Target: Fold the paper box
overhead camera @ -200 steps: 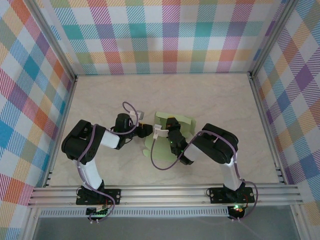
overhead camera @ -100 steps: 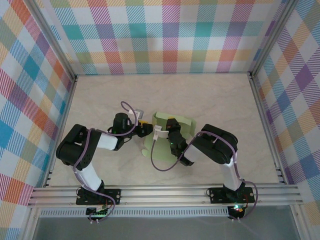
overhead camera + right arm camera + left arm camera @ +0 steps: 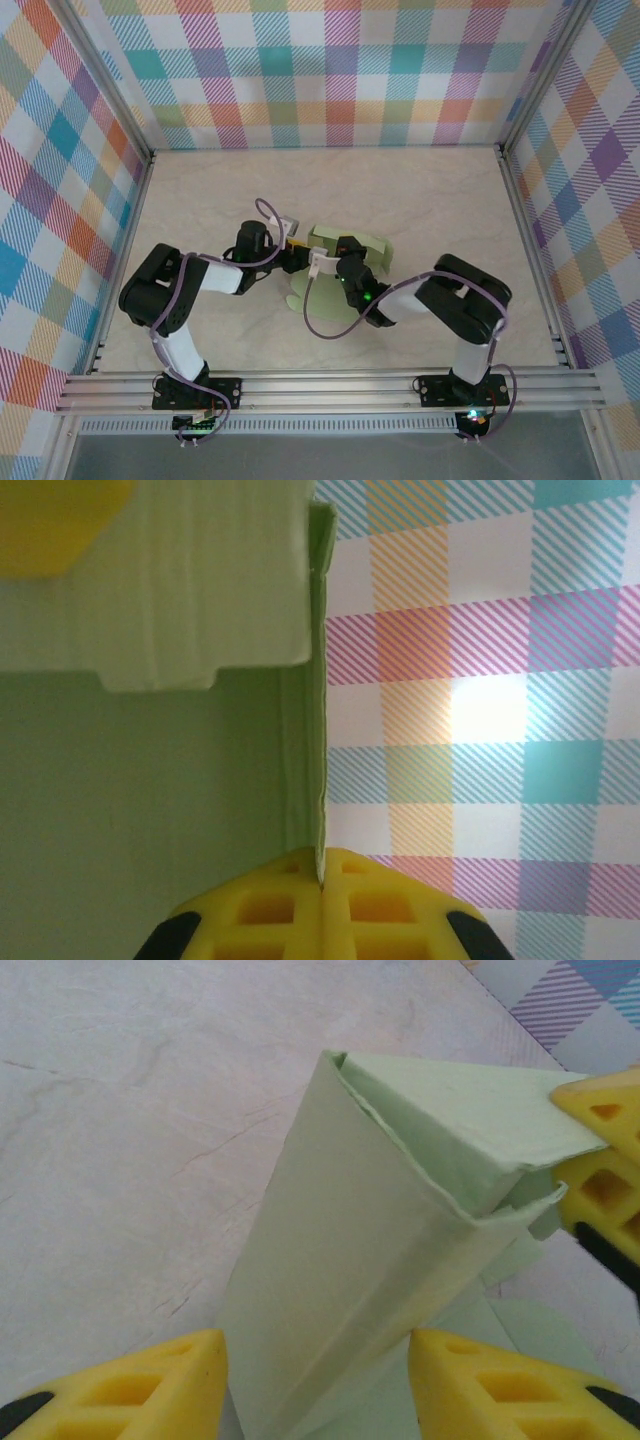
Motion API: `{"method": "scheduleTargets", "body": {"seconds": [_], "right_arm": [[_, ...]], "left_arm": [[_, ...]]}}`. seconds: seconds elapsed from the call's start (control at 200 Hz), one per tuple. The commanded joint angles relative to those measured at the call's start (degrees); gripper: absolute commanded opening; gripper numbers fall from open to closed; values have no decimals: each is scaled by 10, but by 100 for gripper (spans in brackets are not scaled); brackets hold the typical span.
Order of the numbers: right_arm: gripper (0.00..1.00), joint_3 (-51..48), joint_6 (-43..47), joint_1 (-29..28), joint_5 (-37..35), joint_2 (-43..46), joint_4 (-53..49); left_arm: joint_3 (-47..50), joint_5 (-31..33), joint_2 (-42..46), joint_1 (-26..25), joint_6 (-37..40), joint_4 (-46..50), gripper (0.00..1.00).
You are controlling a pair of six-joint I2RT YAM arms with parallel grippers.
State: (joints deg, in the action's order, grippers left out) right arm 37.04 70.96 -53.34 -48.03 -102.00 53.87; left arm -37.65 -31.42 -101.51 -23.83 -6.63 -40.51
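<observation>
Two grippers: both work at the paper box (image 3: 362,243), which lies near the middle of the table (image 3: 200,190), slightly toward its near edge.
Left gripper (image 3: 318,1388): jaws wide apart, straddling the near end of a raised, folded wall of the box and gripping nothing.
Right gripper (image 3: 322,872): pinched tight on a thin card edge that stands upright between its pads.
Key relation: in the left wrist view the folded ridge runs straight away from the left gripper, so the long axis lines up with its reach. As I judge it, closing would squeeze the wall across its short side.
Far end: a yellow fingertip (image 3: 600,1175) of the right gripper touches the right corner of the folded top.
Nearer arm: both are at the card, and only the left has free jaws.
Flat flap: pale card lies on the table below the raised wall.
Hard to tell: the top view hides the contact under both wrists. I cannot tell whether the left pads touch the card.
</observation>
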Motion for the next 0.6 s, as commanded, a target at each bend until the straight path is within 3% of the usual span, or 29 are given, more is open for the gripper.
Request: {"method": "scheduleTargets", "body": {"seconds": [0.0, 0.2, 0.25, 0.6], "right_arm": [[0, 15, -79, -7, 26, 31, -111], [0, 13, -77, -15, 24, 23, -105], [0, 16, -79, -17, 23, 21, -107], [0, 41, -143, -30, 7, 11, -164]], "left_arm": [[-17, -4, -14, -7, 17, 8, 50], [-27, 7, -25, -13, 13, 10, 43], [-28, 22, -26, -17, 12, 10, 38], [-15, 138, -33, -65, -41, -42, 30]]}}
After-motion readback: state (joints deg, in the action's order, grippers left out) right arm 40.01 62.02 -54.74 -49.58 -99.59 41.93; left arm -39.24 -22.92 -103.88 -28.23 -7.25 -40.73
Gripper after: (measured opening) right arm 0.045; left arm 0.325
